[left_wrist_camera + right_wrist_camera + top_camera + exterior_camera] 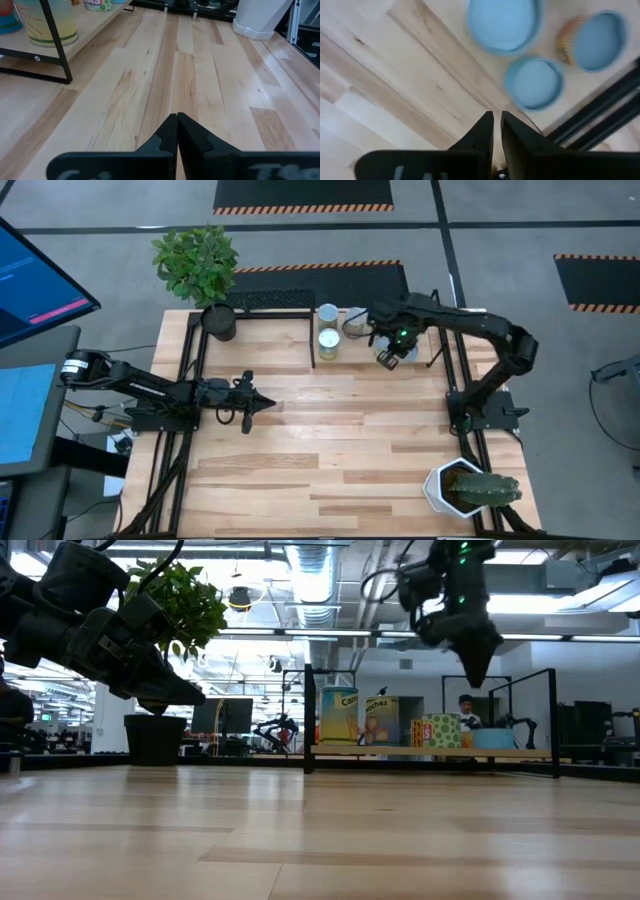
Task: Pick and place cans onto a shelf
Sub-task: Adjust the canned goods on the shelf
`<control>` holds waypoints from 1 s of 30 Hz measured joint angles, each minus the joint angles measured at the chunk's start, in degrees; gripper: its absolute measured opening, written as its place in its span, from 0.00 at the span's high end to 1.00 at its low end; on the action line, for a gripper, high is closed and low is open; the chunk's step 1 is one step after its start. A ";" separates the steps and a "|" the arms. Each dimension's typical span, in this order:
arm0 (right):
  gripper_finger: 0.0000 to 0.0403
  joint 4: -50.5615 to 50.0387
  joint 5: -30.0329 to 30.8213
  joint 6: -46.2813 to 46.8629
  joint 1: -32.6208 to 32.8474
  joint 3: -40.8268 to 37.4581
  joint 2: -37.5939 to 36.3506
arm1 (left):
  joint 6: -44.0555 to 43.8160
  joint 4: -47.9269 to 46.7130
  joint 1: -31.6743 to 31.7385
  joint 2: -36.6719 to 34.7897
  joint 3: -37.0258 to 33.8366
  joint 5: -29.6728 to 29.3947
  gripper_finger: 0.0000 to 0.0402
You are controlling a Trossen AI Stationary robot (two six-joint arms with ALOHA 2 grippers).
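Pale-blue-topped cans stand on the shelf board. Your right gripper, fingers nearly together and holding nothing, hangs just above them; the left gripper, closed, waits well away.

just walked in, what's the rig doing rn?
Cans stand in a row on the shelf at the table's far edge. The right claw hangs above the shelf, holding nothing, fingers nearly together. The left claw is shut and empty, waiting over the table's left side. No cans are visible on the open table.
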 joint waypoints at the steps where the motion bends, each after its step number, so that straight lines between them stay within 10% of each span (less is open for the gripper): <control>1: 0.86 -0.22 0.01 -0.55 -0.60 0.01 -1.32 | 0.00 -0.01 -0.01 0.00 0.00 0.00 1.00; 12: 0.86 7.43 5.35 -7.43 -11.34 -0.56 -10.17 | -2.06 0.18 -0.01 0.00 0.00 -0.01 1.00; 17: 0.86 17.32 -5.34 -13.82 -18.19 -6.42 -10.63 | -2.42 0.20 -0.01 0.02 0.00 -0.02 1.00; 30: 0.86 23.54 -0.94 -4.19 -21.44 -14.85 -9.58 | -2.99 0.19 -0.01 0.02 0.00 -1.48 1.00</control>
